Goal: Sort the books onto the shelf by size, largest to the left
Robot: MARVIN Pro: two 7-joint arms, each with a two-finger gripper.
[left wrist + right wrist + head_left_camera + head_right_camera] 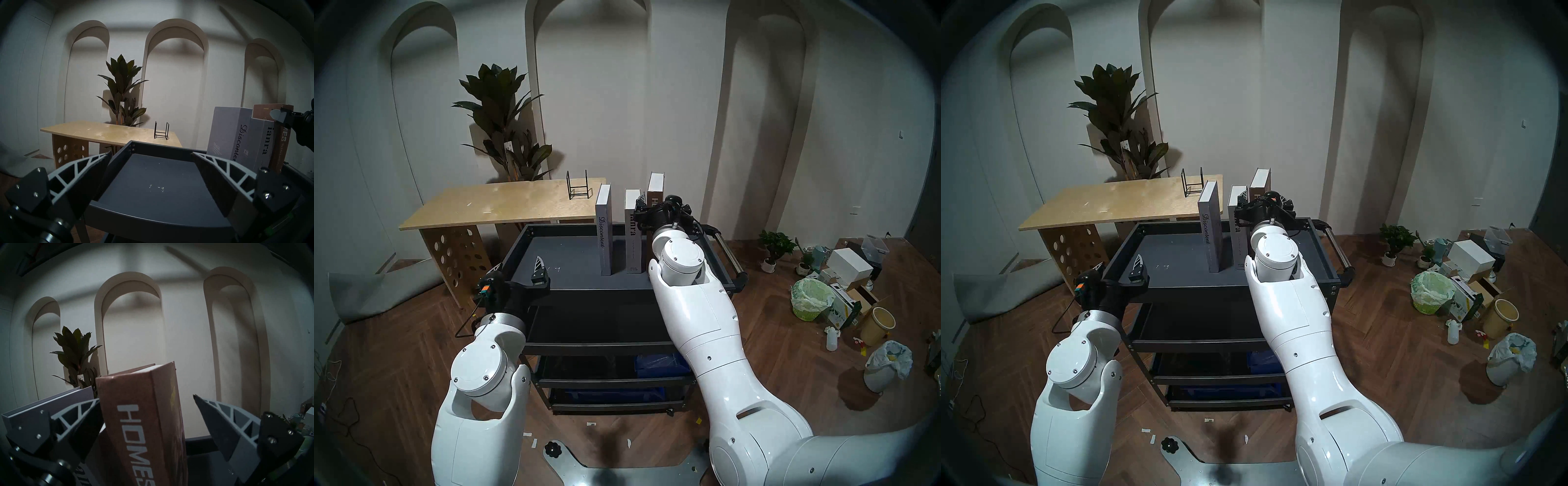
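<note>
Three books stand upright on the top tray of the black shelf cart (pixel 565 268). From left to right they are the grey "Discontent" (pixel 604 234), the light grey "ianra" (pixel 633 237) and the tall brown "HOMES" (pixel 654 190). My right gripper (pixel 146 397) is open around the "HOMES" spine (pixel 136 429). Its left finger (pixel 81 412) sits between "HOMES" and "ianra" and touches the brown book. Its right finger (pixel 219 421) stands apart from it. My left gripper (pixel 152 152) is open and empty, straddling the cart's front-left rim (pixel 153 215).
A tan wooden table (pixel 490 207) with a small black wire rack (pixel 578 188) stands behind the cart on the left, with a tall plant (pixel 504 112) behind it. The cart's chrome handle (pixel 729 251) is on its right side. Bins and boxes (pixel 843 288) clutter the floor at the right.
</note>
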